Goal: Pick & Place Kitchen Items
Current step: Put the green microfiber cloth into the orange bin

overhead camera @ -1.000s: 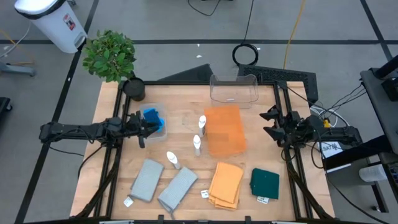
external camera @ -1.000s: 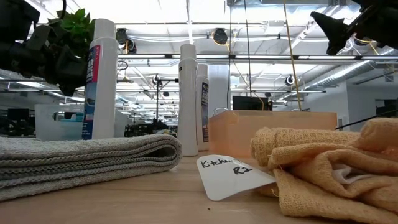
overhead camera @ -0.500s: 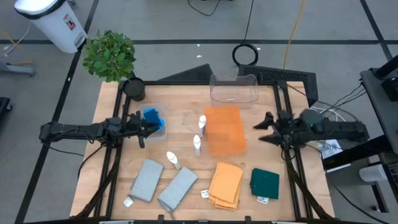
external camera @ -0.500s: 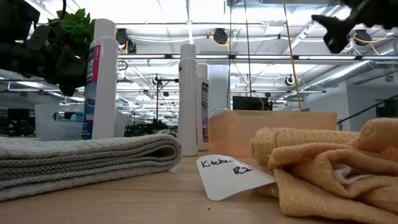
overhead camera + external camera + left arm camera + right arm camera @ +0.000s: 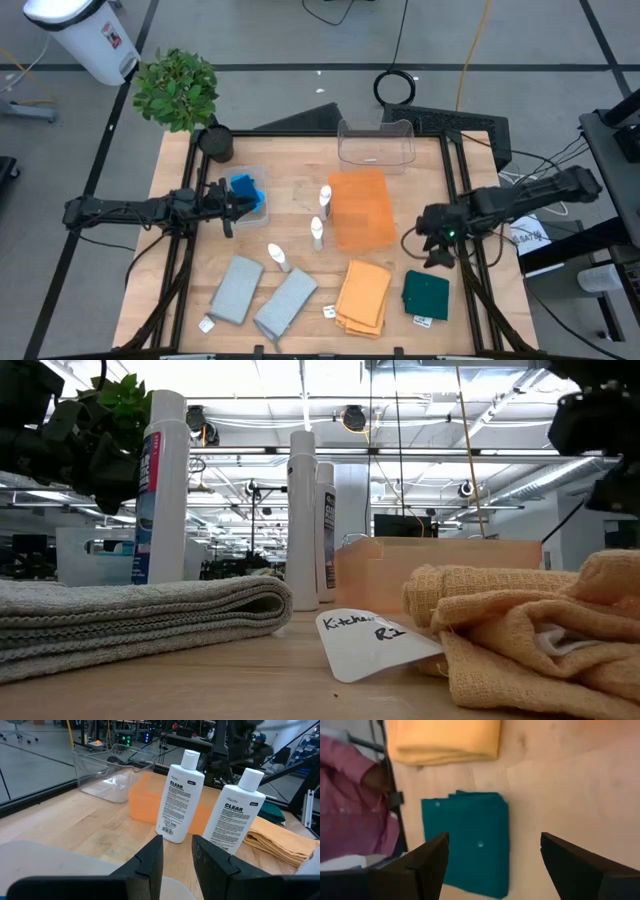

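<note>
Three small white bottles with blue labels (image 5: 318,222) stand mid-table on the pale wooden table (image 5: 290,190), two upright beside the flat orange rectangular tray (image 5: 361,208) and one upright nearer the front; the left wrist view shows two of them standing close together, labels facing out.

Two folded grey cloths (image 5: 262,296) lie at the front left, angled side by side. One folded orange cloth (image 5: 363,294) lies front centre, a white paper tag (image 5: 372,643) just beside it. One folded dark green cloth (image 5: 426,295) lies front right, flat and free for a pinch from above.

Small blue rectangular sponges (image 5: 245,189) sit inside a clear plastic bin (image 5: 258,207) at the left, apparently already gathered there. A second clear bin (image 5: 376,142) stands at the far edge, behind the tray.

Left gripper (image 5: 232,205): level with the sponge bin's edge, jaws narrow, nothing visible between them; it appears to be waiting.

Right gripper (image 5: 433,245): hovers above the table just behind the green cloth, pointing downward, jaws wide and empty. Its wrist view looks straight onto the cloth, which lies between the two fingers (image 5: 422,870), suggesting alignment for a grasp not yet made.

One green potted plant (image 5: 178,90) stands off the far left corner, not part of the job.
</note>
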You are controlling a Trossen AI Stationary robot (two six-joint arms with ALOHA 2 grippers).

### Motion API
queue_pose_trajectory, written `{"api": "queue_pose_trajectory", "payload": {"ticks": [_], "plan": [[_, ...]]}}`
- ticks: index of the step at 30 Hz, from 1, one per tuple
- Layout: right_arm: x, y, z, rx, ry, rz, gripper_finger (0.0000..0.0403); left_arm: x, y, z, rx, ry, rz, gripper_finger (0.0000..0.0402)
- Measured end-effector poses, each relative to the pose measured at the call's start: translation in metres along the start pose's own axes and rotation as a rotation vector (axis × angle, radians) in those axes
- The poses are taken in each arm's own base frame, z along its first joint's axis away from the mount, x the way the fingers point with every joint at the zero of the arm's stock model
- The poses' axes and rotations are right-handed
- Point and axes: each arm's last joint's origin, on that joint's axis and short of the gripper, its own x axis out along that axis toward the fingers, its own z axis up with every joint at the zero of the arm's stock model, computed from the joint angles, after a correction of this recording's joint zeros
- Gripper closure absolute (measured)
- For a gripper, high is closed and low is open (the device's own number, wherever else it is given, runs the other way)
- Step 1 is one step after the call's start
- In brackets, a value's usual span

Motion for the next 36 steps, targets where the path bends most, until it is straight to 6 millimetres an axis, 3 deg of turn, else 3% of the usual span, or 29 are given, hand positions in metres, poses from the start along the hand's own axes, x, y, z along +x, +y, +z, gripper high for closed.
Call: {"api": "queue_pose_trajectory", "payload": {"ticks": [13, 21, 26, 36], "plan": [[0.063, -0.013, -0.012, -0.049, 0.035, 0.006, 0.0124, 0.0, 0.0, 0.0, 0.001, 0.0, 0.0, 0.0293], [0.079, -0.013, -0.018, -0.071, 0.082, 0.037, 0.013, 0.0, 0.0, 0.0, 0.002, 0.0, 0.0, 0.0293], [0.084, -0.004, -0.02, -0.147, 0.087, 0.105, 0.0175, 0.0, 0.0, 0.0, 0.001, 0.0, 0.0, 0.0293], [0.089, -0.007, -0.021, -0.173, 0.112, 0.083, 0.0315, 0.0, 0.0, 0.0, 0.001, -0.001, 0.0, 0.0293]]}}
